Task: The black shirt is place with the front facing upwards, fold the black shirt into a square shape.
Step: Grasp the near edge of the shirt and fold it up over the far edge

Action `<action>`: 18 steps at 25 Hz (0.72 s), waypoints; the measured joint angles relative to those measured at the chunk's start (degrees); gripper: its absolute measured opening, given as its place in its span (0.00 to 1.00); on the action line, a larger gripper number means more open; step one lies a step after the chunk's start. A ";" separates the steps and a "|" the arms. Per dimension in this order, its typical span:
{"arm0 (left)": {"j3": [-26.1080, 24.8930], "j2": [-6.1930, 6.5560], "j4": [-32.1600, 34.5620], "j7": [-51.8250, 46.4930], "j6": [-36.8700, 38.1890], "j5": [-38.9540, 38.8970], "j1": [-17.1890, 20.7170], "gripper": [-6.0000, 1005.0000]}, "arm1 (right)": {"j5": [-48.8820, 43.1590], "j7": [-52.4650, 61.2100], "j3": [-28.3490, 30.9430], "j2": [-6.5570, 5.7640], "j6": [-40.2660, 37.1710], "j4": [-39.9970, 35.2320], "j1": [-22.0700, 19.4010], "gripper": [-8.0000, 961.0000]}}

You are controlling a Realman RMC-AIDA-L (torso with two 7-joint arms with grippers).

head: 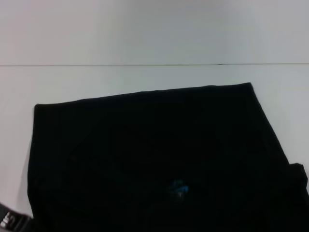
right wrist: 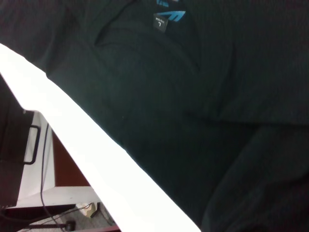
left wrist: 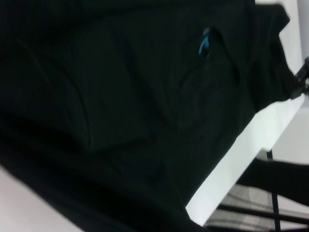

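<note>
Black shirt (head: 154, 154) lies spread on the white table (head: 145, 38), blue neck label (head: 178, 187) showing.

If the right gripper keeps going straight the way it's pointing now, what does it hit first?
Most likely the black shirt, which fills most of the right wrist view, near its blue neck label. The gripper itself isn't visible, so the exact line and depth are uncertain.

Item count, as visible:

- Black shirt (head: 154, 154): one, spread across the near part of the table.
- Neck label (head: 178, 187): one blue label on the shirt, at its near middle; a small dark size tag (right wrist: 160, 22) sits against it, also one.
- Table (head: 145, 43): one, white.
- Robot arm part (head: 10, 221): one, at the near left corner.
</note>
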 joint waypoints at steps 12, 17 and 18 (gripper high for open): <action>-17.75 1.26 -0.54 1.21 -5.48 -0.89 -2.14 0.08 | 2.79 2.62 19.05 -0.31 2.99 0.18 1.54 0.10; -31.61 1.47 -1.23 0.33 -13.87 -1.34 -2.28 0.08 | 14.62 9.13 25.40 -1.04 9.90 2.30 1.18 0.10; -34.10 1.47 -2.00 0.31 -16.22 -1.88 -2.04 0.08 | 17.26 9.74 25.55 -1.10 12.10 3.44 1.05 0.11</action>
